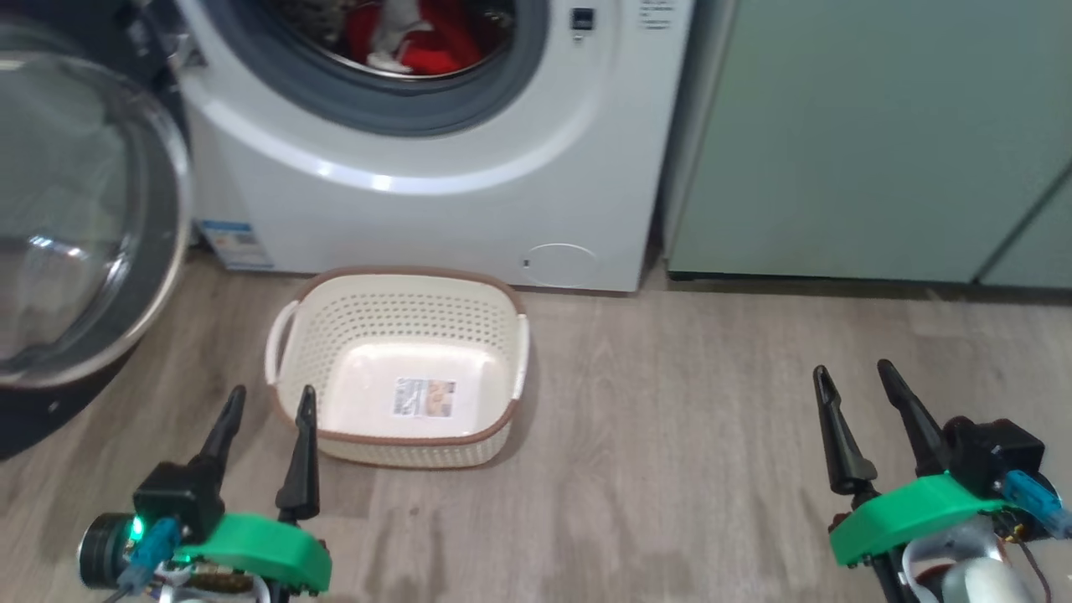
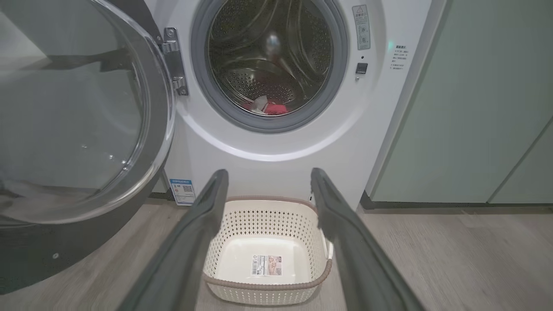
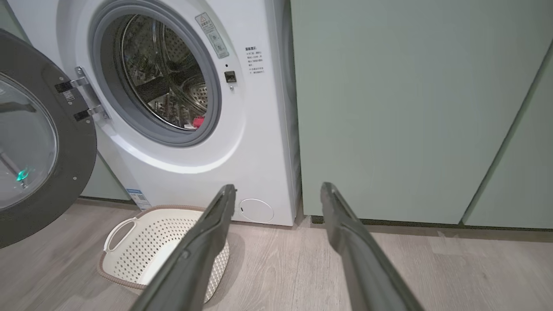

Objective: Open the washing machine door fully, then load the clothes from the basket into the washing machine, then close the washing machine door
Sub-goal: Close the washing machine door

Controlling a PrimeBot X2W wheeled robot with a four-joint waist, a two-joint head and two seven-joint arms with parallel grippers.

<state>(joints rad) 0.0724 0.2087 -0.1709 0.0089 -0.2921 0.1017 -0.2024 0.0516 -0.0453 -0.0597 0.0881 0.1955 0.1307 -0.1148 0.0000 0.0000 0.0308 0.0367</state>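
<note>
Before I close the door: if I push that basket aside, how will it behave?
The basket looks empty and thin, perforated plastic, so probably light and quick to slide on the smooth wood floor. Its low, wide shape makes tipping unlikely.

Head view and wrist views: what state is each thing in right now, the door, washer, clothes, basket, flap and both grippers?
washing machine door: swung wide open on its left-side hinge.
washing machine: mouth uncovered, loaded.
clothes: lying inside the washer, at the bottom.
basket: upright on the floor, empty, label showing.
service flap: shut.
left gripper: open, holding nothing.
right gripper: open, holding nothing.
</note>
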